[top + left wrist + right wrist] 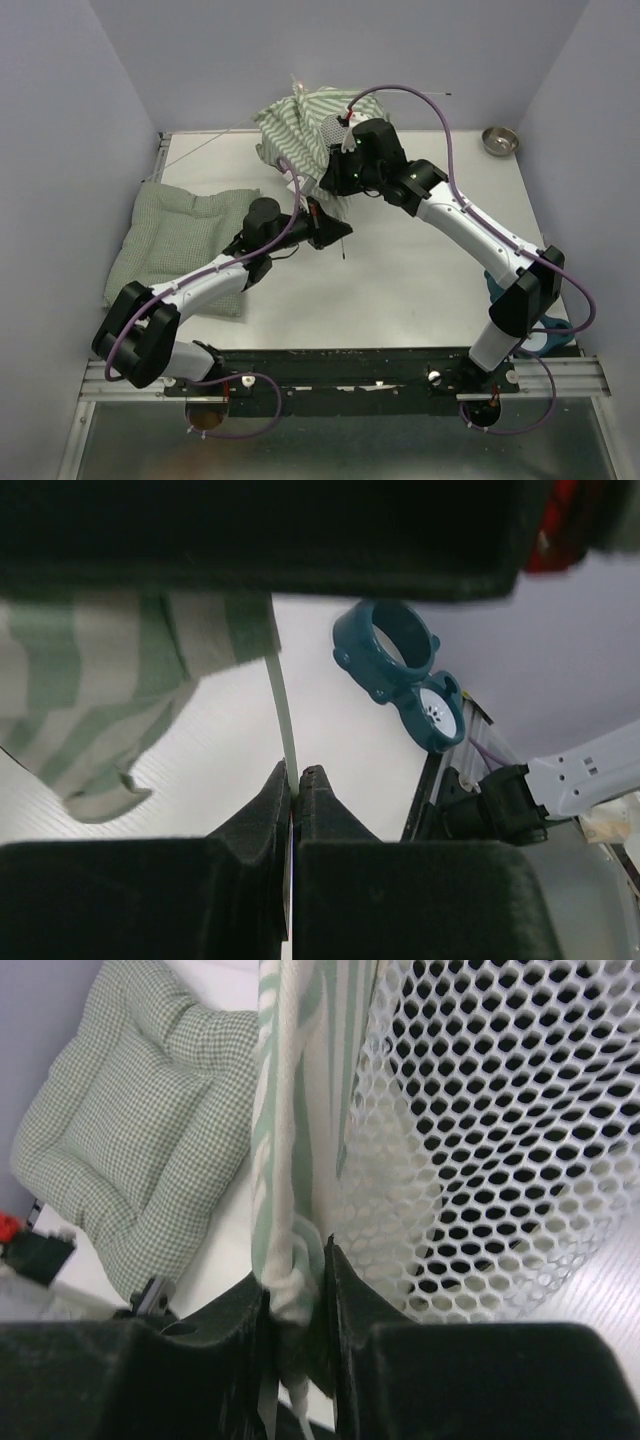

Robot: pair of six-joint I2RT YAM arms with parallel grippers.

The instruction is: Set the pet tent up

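The pet tent (300,128) is a crumpled heap of green-and-white striped fabric with a mesh panel (335,130) at the back middle of the table. My left gripper (322,222) is shut on a thin whitish pole (281,715) that runs up to the striped fabric (90,690). My right gripper (335,172) is shut on a bunched striped fabric edge (285,1200) of the tent, right beside the white mesh panel (490,1130). Another thin pole (205,143) sticks out left from the heap.
A green checked quilted cushion (185,240) lies at the table's left; it also shows in the right wrist view (130,1130). A small metal bowl (500,140) sits at the back right. A teal plastic piece (400,670) lies at the right edge (545,335).
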